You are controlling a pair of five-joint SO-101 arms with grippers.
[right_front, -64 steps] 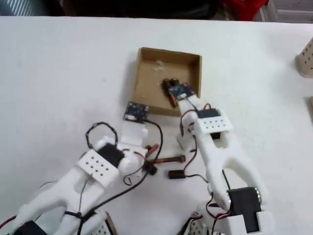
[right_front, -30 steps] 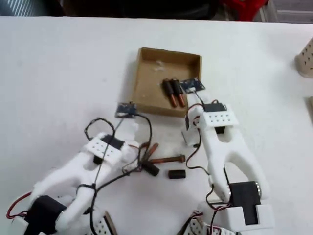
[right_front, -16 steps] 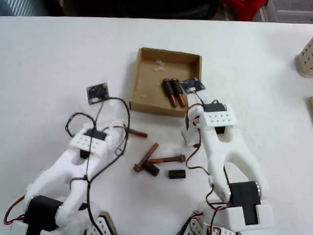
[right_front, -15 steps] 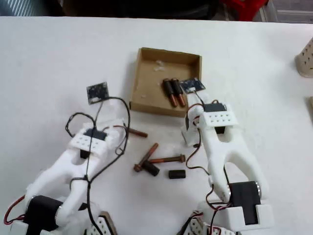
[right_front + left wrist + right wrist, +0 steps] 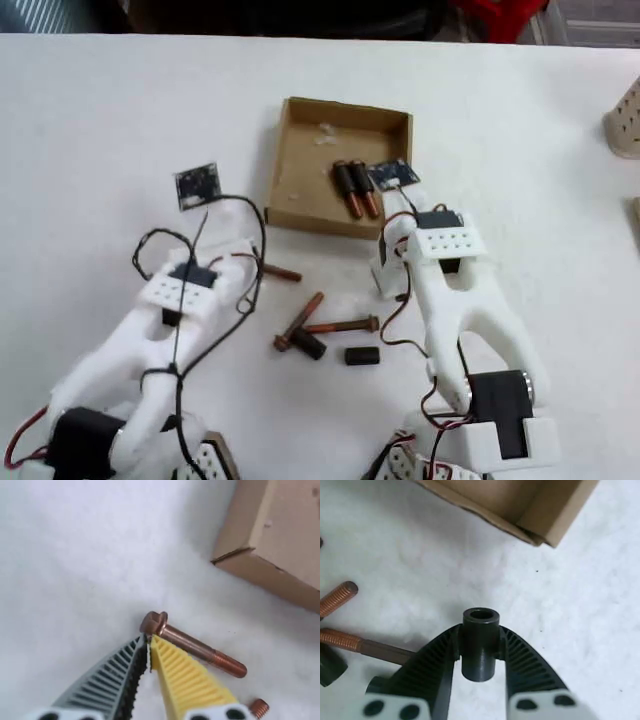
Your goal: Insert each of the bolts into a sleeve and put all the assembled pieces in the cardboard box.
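Item 1, right pincer (image 5: 480, 630): you have its black ribbed fingers clenched on a short black cylindrical metal sleeve (image 5: 480, 647). The sleeve stands upright between them, open bore uppermost, over the white table (image 5: 120, 120). This pincer sits just beside the near right corner of the shallow brown cardboard box (image 5: 300, 165).

Item 2, left pincer (image 5: 148, 640): your grey and yellow fingers are pressed together, and nothing shows between them. Their tips meet the flanged head of a copper-coloured threaded bolt (image 5: 192, 647) lying flat on the table. That bolt is near the box's near left corner but apart from it.

Item 3, box contents: two assembled pieces (image 5: 352, 188), each a copper bolt in a black sleeve, lie side by side and touching on the right half of the floor.

Item 4, loose stock between your arms:
- a slanted copper bolt (image 5: 302, 315);
- a stub black sleeve (image 5: 309, 348) at the slanted bolt's lower end;
- a crosswise copper bolt (image 5: 340, 325) just beside both;
- a lone black sleeve (image 5: 362, 355) on its side, near the crosswise bolt but apart from it.

Item 5, far right edge of the table: a pale perforated block (image 5: 625, 120), well apart from the rest.
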